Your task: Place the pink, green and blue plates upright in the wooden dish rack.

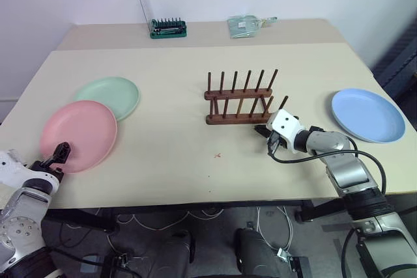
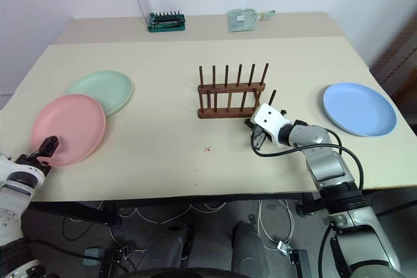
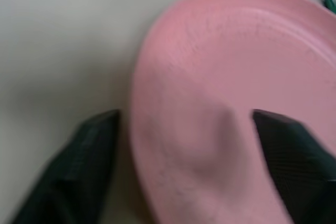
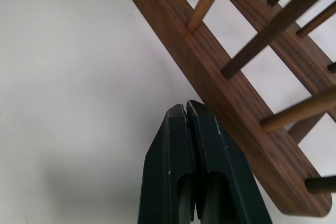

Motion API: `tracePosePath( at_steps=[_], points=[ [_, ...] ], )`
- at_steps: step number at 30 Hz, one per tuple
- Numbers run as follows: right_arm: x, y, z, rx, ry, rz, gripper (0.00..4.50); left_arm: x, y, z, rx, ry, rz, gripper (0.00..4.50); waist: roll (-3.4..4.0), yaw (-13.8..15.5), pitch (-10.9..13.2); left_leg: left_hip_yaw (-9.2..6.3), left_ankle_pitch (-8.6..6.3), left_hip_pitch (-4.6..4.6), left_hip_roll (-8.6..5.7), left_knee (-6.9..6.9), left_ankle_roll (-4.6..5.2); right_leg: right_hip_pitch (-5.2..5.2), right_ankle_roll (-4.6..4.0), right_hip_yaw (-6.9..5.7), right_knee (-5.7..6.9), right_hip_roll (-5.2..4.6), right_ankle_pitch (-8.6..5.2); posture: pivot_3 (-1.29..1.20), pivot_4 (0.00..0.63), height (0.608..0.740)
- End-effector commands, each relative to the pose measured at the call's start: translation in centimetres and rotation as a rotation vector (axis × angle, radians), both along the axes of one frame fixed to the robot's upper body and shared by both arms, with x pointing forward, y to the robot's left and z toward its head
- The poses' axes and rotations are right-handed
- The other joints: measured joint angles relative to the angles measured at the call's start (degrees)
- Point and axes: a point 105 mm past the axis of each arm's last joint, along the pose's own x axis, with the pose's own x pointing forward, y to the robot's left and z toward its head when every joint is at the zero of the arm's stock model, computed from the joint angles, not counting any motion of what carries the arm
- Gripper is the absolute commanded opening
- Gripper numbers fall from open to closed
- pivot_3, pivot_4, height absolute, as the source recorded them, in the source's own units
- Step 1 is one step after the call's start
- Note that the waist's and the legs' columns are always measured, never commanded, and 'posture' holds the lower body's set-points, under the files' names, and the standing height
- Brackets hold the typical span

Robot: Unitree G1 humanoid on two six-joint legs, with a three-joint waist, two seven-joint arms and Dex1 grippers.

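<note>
Three round, shallow plates lie flat on the long beige tabletop (image 1: 169, 161), none of them in the rack. At the near left corner the left gripper (image 1: 55, 158) reaches in over the table's near edge, its two black fingers (image 3: 79, 166) spread apart on either side of the near rim of the salmon pink plate (image 1: 79, 135); the rim sits between them, and I cannot tell whether either finger presses on it. That pink plate overlaps the near rim of the pale mint green plate (image 1: 111, 94), which lies just behind it, farther from the near edge.

Moving right, the small dark-brown wooden dish rack (image 1: 236, 103) stands near the middle of the table, its two parallel rails each carrying a row of thin upright pegs, with every slot empty. At the rack's near right end the right gripper (image 4: 187, 116) points in toward the near rail, its two black fingers pressed flat together with nothing between them, the tips just beside the wood.

Farther right, well apart from the rack, the light blue plate (image 1: 367, 114) rests near the table's right edge.

At the far side of the table sit a green-based tool holder (image 1: 168, 28) with a clear lid standing up and, to its right, a clear plastic packet (image 1: 246, 25).
</note>
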Motion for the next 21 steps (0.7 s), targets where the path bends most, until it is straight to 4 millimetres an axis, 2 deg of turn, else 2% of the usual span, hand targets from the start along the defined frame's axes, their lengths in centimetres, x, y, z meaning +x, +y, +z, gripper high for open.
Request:
tracePosePath(
  at_steps=[1,5,7,11,14,17,19,21],
  points=[
    [-0.2,-0.5,1.1,0.005,-0.046,-0.017,0.00,0.7,-0.2,0.5,0.003,-0.027,-0.012,2.10,-0.01,0.0,0.0,0.00,0.00,0.00,0.00,0.00,0.00,0.00,0.00,0.00,-0.01,0.00,0.00,0.00,0.150,0.740],
    [-0.7,-0.8,0.9,0.004,-0.043,-0.024,0.00,0.9,-0.2,0.7,0.008,-0.050,-0.007,0.12,0.00,-0.1,0.0,0.00,0.00,-0.01,0.01,-0.01,0.00,-0.03,0.00,0.00,0.00,0.00,0.00,0.00,0.150,0.740],
    [-0.9,-1.0,0.9,0.003,-0.042,-0.028,0.00,1.0,-0.2,1.1,0.010,-0.081,-0.006,0.03,0.02,-0.2,0.0,0.01,0.00,0.01,0.01,-0.02,0.00,-0.02,-0.01,0.00,0.01,0.00,0.01,0.00,0.150,0.740],
    [-1.2,-1.7,1.9,0.000,-0.053,-0.032,0.00,2.0,-1.5,5.2,0.038,-0.269,-0.041,0.03,0.00,-0.1,0.0,0.04,0.00,-0.01,0.02,-0.01,0.00,-0.02,-0.02,0.00,-0.01,0.00,0.01,0.00,0.150,0.740],
    [-1.6,-1.4,4.0,0.085,-0.029,0.005,0.00,3.7,-4.3,7.9,0.108,-0.311,-0.146,0.03,-0.05,0.1,0.0,0.01,0.00,-0.05,0.03,0.02,0.00,-0.03,-0.02,-0.01,-0.01,0.00,0.01,0.00,0.150,0.740],
    [-1.9,-0.3,6.6,0.150,-0.075,0.071,0.87,5.6,-7.7,11.4,0.177,-0.376,-0.237,0.00,-0.08,0.4,0.0,0.00,0.00,-0.13,0.01,0.10,0.00,-0.03,-0.02,-0.01,-0.04,0.00,0.02,0.00,0.150,0.740],
    [-1.9,1.3,8.8,0.126,-0.177,0.124,1.80,7.2,-10.4,14.0,0.205,-0.435,-0.289,0.00,-0.07,0.4,0.0,0.01,0.00,-0.15,0.00,0.10,0.00,-0.03,-0.02,0.00,-0.05,0.00,0.02,0.00,0.150,0.740],
    [-1.7,3.5,10.7,0.044,-0.315,0.190,2.93,9.5,-13.4,16.3,0.256,-0.446,-0.327,0.00,-0.09,0.5,0.1,0.02,0.00,-0.15,-0.02,0.09,-0.01,-0.07,-0.01,0.00,-0.04,0.02,0.03,0.00,0.150,0.740]
  ],
)
